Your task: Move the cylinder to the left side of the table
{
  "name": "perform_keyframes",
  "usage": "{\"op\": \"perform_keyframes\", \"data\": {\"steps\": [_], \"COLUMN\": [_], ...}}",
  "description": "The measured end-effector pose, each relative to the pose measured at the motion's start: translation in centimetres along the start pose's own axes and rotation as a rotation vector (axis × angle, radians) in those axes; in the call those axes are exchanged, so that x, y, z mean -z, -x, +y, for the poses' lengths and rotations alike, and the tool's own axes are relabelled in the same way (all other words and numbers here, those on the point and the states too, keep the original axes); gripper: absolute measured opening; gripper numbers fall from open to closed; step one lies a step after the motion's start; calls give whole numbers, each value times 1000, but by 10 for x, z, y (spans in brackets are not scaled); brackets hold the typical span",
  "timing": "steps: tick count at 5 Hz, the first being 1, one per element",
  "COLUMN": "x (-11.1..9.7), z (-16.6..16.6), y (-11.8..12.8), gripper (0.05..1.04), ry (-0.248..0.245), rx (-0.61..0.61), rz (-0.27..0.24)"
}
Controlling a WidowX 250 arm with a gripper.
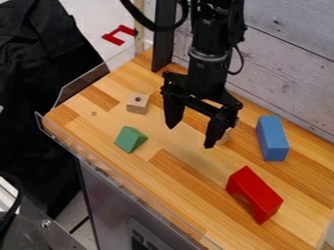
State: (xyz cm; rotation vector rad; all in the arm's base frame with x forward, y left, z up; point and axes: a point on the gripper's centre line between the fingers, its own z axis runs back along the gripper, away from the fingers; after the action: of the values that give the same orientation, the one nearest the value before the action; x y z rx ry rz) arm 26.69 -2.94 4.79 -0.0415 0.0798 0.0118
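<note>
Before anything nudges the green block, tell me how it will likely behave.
The green block will probably slide rather than roll, its faces being flat. It looks solid and crisp-edged, so likely stiff. Its sloping sides might slip in the end effector.

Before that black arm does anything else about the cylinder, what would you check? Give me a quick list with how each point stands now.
1. Gripper open: ok, its fingers are spread.
2. Cylinder (apparently the pale piece) between the fingers: not ok, it is partly hidden behind one finger.
3. Cylinder free of that finger: cannot tell whether they touch.
4. Cylinder standing upright: cannot tell, too little shows.
5. Blue block and red block apart from the gripper: ok.
6. Green block apart from the gripper: ok.
</note>
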Motion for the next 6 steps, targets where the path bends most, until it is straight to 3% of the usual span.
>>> {"op": "perform_keyframes", "data": {"steps": [1,2,4,5,6], "x": [7,5,4,16,21], "z": [1,-1,-11,-14,-13], "y": [3,-1,-22,-40,-52], "gripper": [998,998,998,998,998], "ry": [-3,-1,48,82,81], "rx": [-1,14,62,75,67], "rz": [27,16,-42,-33,-13]}}
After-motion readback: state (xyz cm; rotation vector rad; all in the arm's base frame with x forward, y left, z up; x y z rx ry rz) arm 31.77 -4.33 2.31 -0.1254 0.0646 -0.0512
